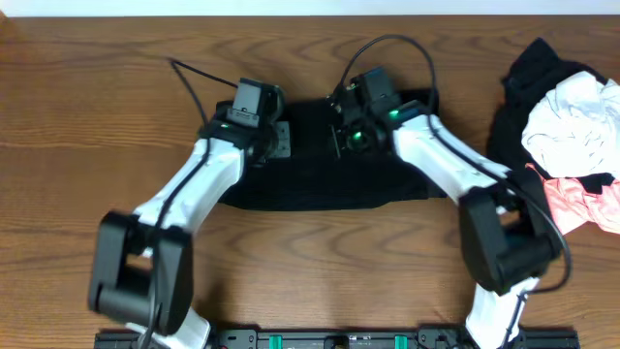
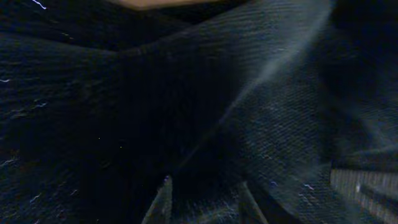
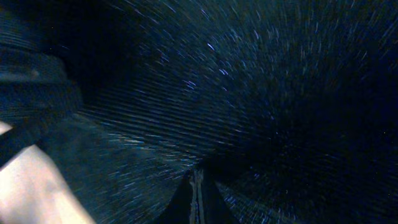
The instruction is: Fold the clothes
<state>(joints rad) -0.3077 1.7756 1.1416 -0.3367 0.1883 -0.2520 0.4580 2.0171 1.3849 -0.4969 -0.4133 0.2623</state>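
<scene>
The large black garment (image 1: 320, 184) lies spread across the middle of the table. Both grippers are moving above its far part, side by side. My left gripper (image 1: 281, 141) has its fingers partly apart, and the gap at the left gripper (image 2: 205, 183) is empty, with the ribbed black cloth beneath it. My right gripper (image 1: 347, 136) is shut, and in its wrist view the right gripper (image 3: 198, 173) has its fingers pressed together with the black cloth (image 3: 249, 93) drawn tight around the tips. Another black garment (image 1: 528, 73), a white one (image 1: 572, 121) and a coral-pink one (image 1: 581, 199) are heaped at the right edge.
The wooden table (image 1: 97, 116) shows bare wood to the left and in front of the garment. The arms' base rail (image 1: 339, 339) runs along the near edge. Black cables (image 1: 387, 44) loop above the right wrist.
</scene>
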